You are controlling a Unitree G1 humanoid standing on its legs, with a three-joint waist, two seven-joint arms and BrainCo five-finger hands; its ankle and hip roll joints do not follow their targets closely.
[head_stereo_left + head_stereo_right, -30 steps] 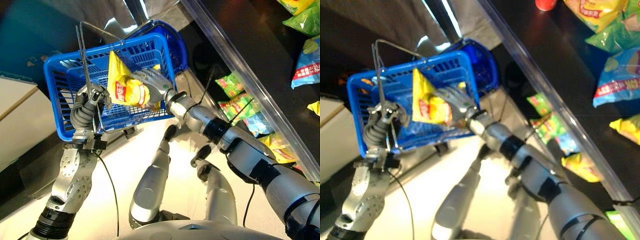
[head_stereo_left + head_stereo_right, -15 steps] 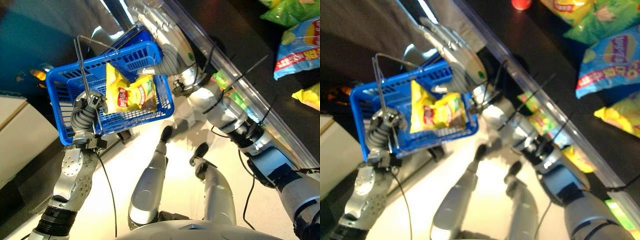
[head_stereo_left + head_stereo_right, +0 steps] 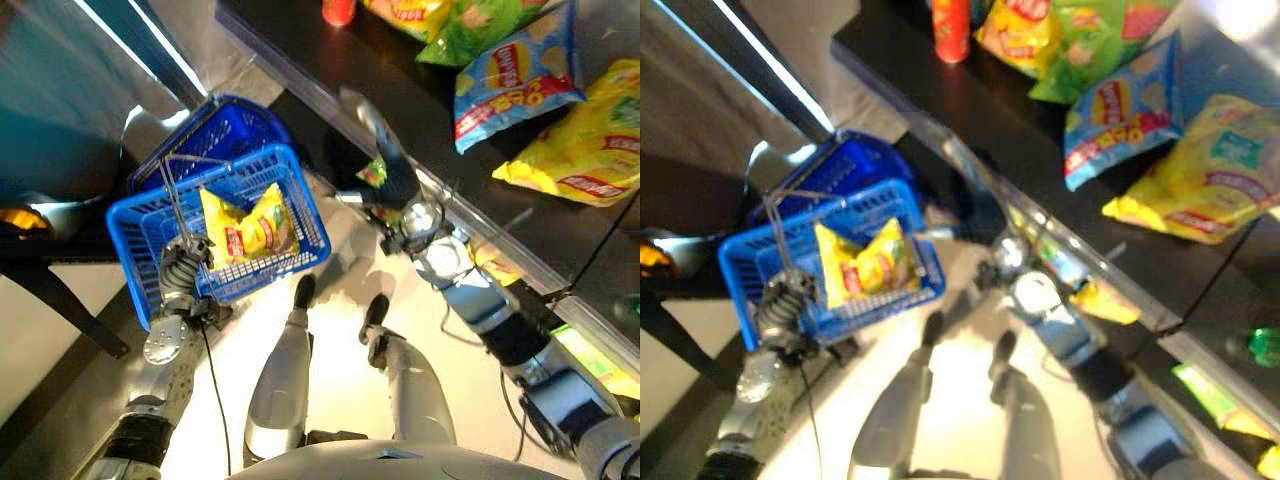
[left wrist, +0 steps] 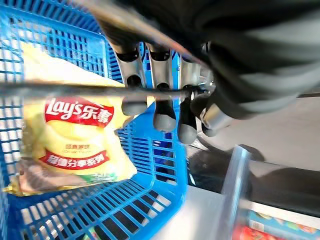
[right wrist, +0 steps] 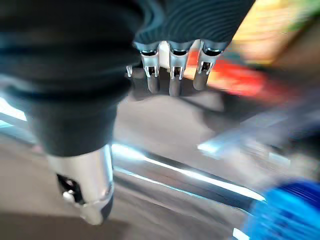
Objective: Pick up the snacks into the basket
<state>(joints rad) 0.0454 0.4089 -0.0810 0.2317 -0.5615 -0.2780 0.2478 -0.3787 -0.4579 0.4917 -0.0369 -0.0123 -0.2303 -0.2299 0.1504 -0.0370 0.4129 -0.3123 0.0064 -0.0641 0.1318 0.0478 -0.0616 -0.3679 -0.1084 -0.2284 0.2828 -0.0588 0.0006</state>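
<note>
My left hand point(image 3: 181, 268) grips the blue plastic basket's point(image 3: 140, 215) wire handle; my blurred right hand point(image 5: 170, 75) hangs open, its fingertips in view; the yellow crisp bag point(image 3: 246, 230) lies inside.

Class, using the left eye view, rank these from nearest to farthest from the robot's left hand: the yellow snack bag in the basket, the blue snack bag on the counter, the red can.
From the left hand:
1. Yellow snack bag, inside the basket beside it.
2. Red can, counter's far end.
3. Blue snack bag, farther right on the counter.
</note>
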